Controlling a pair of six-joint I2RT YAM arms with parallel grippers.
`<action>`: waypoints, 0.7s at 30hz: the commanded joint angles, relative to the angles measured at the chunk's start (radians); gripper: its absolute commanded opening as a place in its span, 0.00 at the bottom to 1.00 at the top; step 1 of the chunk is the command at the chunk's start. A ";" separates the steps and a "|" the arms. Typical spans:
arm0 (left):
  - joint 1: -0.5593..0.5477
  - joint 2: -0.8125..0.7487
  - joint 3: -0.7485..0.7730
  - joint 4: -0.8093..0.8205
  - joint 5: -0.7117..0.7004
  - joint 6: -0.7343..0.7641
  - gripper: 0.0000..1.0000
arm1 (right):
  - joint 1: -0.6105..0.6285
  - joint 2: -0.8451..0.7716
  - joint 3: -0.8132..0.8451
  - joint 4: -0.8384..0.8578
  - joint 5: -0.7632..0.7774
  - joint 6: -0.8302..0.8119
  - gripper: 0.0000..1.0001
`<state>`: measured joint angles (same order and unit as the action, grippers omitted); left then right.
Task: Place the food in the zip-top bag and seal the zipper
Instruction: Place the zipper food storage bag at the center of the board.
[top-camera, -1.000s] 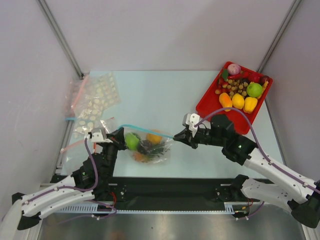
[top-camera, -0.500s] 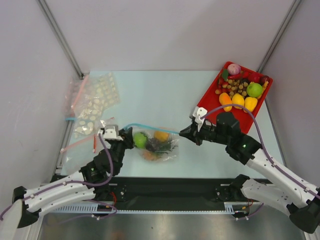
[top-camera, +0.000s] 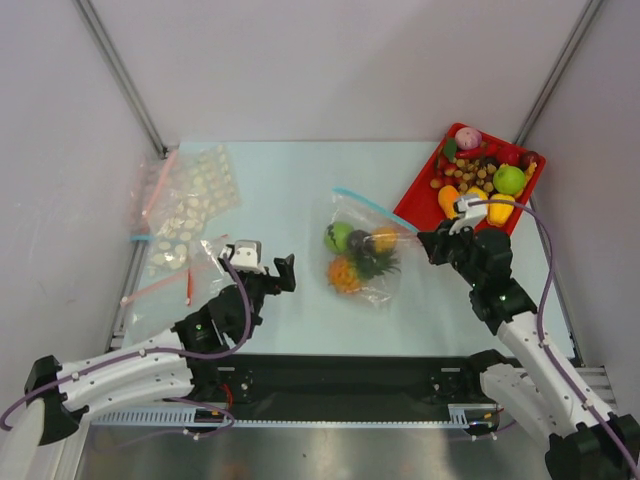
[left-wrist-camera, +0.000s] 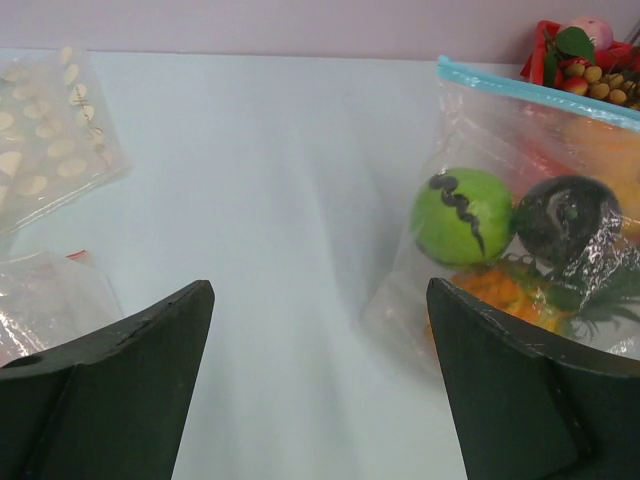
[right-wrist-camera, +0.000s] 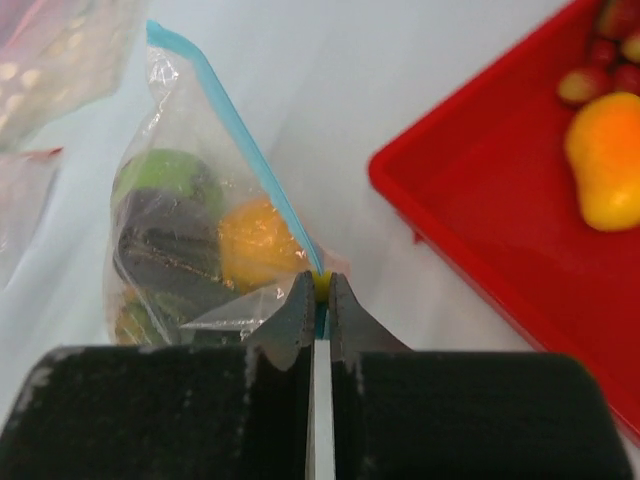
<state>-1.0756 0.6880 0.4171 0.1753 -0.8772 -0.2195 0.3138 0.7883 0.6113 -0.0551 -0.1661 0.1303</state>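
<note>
Inside zip-top bag (top-camera: 353, 213), food (top-camera: 339, 238); right tool (top-camera: 428, 243) tight on zipper (right-wrist-camera: 231, 126), left tool (top-camera: 272, 268) agape.

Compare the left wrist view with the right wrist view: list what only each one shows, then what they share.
Only the left wrist view: the left pincer, wide open with nothing between its fingers, and the black squiggle on the green round toy fruit.
Only the right wrist view: the right pincer, shut on the end of the light-blue zipper strip.
Both: the clear crinkly zip-top bag holding that green fruit and a dark round toy piece, its blue strip, and the red plastic tray.
</note>
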 joint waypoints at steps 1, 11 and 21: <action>0.005 -0.034 0.011 0.032 0.020 -0.020 0.93 | -0.048 -0.095 -0.045 0.173 0.166 0.078 0.00; 0.006 -0.028 0.005 0.055 0.070 -0.015 0.93 | -0.074 -0.041 0.008 0.095 0.570 0.225 0.65; 0.006 -0.062 0.038 -0.032 0.121 -0.026 0.96 | -0.074 -0.165 0.065 -0.112 0.712 0.450 1.00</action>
<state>-1.0748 0.6537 0.4171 0.1745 -0.7971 -0.2276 0.2417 0.6472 0.6090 -0.1024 0.4698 0.4747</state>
